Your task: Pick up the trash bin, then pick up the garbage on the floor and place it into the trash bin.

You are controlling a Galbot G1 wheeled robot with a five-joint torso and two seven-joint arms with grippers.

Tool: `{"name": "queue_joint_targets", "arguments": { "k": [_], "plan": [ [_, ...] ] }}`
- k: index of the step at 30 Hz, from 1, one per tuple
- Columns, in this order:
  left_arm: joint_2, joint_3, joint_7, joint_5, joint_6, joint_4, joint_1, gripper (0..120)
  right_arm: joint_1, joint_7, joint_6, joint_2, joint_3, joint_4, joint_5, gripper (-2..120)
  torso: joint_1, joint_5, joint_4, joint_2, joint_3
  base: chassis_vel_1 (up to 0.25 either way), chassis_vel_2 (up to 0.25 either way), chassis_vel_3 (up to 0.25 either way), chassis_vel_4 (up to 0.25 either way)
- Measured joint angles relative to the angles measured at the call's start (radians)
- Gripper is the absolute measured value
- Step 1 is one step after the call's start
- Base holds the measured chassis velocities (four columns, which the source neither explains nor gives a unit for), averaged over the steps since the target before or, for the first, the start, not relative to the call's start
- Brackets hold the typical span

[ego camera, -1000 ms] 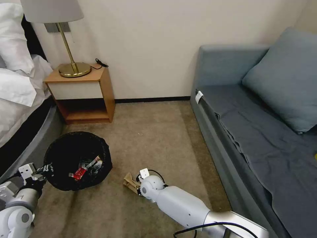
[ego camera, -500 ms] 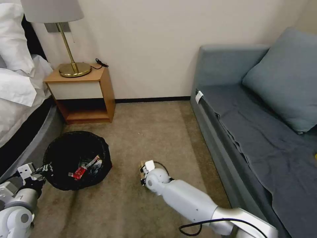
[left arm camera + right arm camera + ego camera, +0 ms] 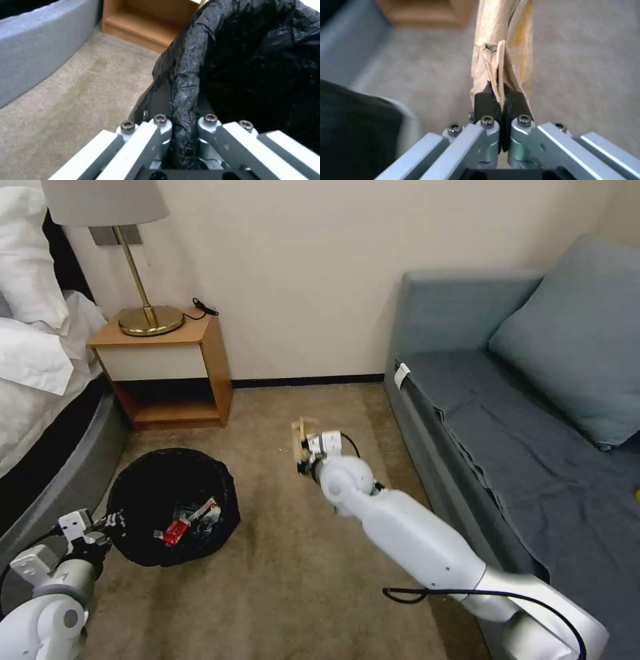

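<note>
Tan crumpled paper [image 3: 303,437] stands pinched between the closed jaws of the right gripper [image 3: 307,452], lifted off the carpet [image 3: 300,580] to the right of the trash bin [image 3: 175,505], whose bagged rim the left gripper [image 3: 105,527] clamps at the near-left side. To finish this step well I judge the right arm should carry the paper across until it hangs squarely above the bin's mouth before letting go, while the left keeps the rim steady. By my count: one bin, one paper in hand, and a red-and-white packet [image 3: 179,529] with other litter too dark to number inside the bin
</note>
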Motion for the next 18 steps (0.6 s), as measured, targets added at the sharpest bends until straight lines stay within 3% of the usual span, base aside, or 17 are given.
{"name": "queue_joint_targets", "arguments": {
  "k": [11, 18],
  "plan": [
    [-0.023, 0.036, -0.017, 0.021, 0.015, -0.013, -0.025, 4, 0.113, -0.018, 0.058, 0.037, -0.143, 0.214, 0.094, 0, 0.000, -0.0003, 0.0000, 0.000, 0.000, 0.000, 0.000, 0.000, 0.000],
    [-0.030, 0.041, -0.023, 0.024, 0.021, -0.018, -0.031, 4, 0.054, -0.061, 0.070, 0.033, -0.239, 0.258, 0.053, 0, 0.000, -0.0003, -0.0001, 0.000, 0.000, 0.000, 0.000, 0.000, 0.000]
  ]
}}
